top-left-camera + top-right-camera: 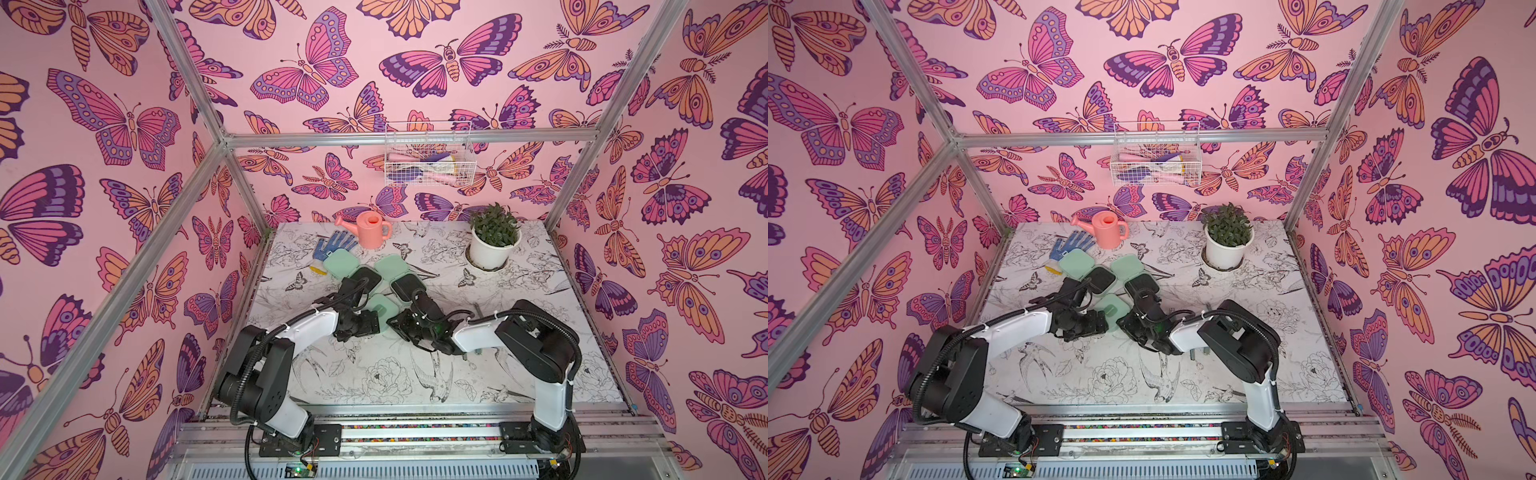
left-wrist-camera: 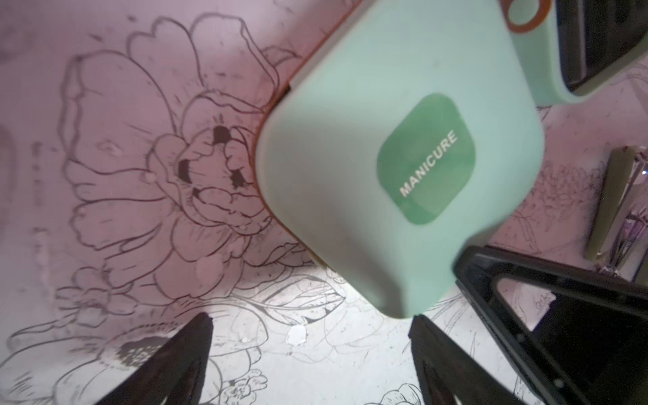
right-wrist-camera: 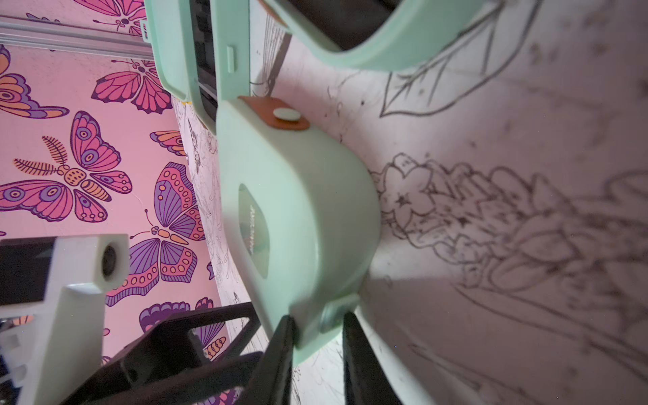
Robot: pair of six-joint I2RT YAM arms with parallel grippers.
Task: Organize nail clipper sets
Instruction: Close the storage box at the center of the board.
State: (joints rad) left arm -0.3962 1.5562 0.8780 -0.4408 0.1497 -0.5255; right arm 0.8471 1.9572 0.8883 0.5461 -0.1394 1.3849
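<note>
A closed mint-green case (image 2: pixel 350 175) with a "MANICURE" label lies between both arms, in both top views (image 1: pixel 384 308) (image 1: pixel 1115 311). My right gripper (image 3: pixel 319 322) is shut on one corner edge of it (image 3: pixel 305 217); in a top view that gripper (image 1: pixel 395 322) sits at the case's near right side. My left gripper (image 2: pixel 312 319) stands wide open just short of the case with nothing between its fingers, on its near left side (image 1: pixel 372 322). Two more cases lie open behind: one (image 1: pixel 340 264) at the back left, one (image 1: pixel 390 264) beside it, black trays towards me. A slim metal tool (image 2: pixel 624 210) lies beside my right arm.
A blue dotted glove (image 1: pixel 332 245), a pink watering can (image 1: pixel 368 228) and a potted plant (image 1: pixel 494 237) stand along the back of the table. A wire basket (image 1: pixel 428 158) hangs on the back wall. Small metal tools (image 1: pixel 471 355) lie by the right arm.
</note>
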